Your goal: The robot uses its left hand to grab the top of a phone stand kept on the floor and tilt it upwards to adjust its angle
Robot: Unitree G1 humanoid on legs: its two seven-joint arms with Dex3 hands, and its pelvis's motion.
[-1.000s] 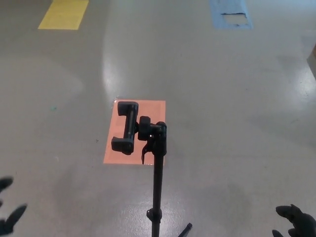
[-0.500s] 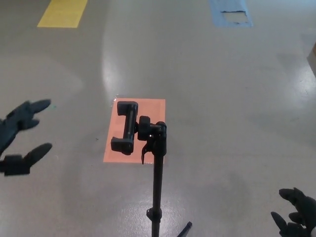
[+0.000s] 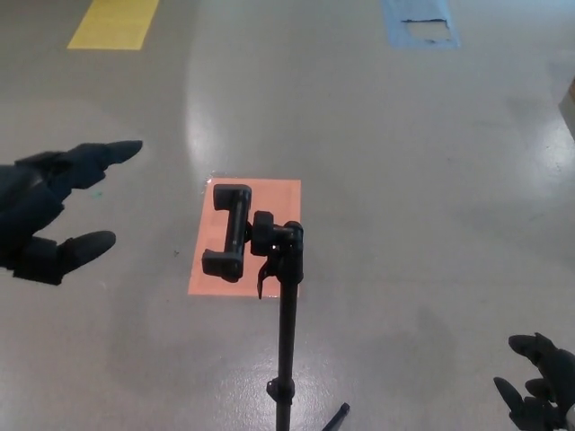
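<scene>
A black phone stand (image 3: 287, 323) rises from the floor at the bottom centre of the head view. Its phone clamp (image 3: 228, 232) sits at the top, left of the pole joint, empty and facing left. My left hand (image 3: 49, 208) hovers at the left edge, open, with fingers and thumb spread and pointing right toward the clamp, still well clear of it. My right hand (image 3: 539, 388) shows at the bottom right corner, low and away from the stand, fingers loosely apart, holding nothing.
An orange rectangle (image 3: 271, 196) is marked on the grey floor beneath the clamp. A yellow marking (image 3: 115, 23) lies at the far left, a blue one (image 3: 420, 22) at the far right. A stand leg (image 3: 337, 417) pokes out at the bottom.
My left hand has risen from the bottom left corner and moved right toward the clamp, fingers spreading. The stand has not moved. The right hand stays low.
</scene>
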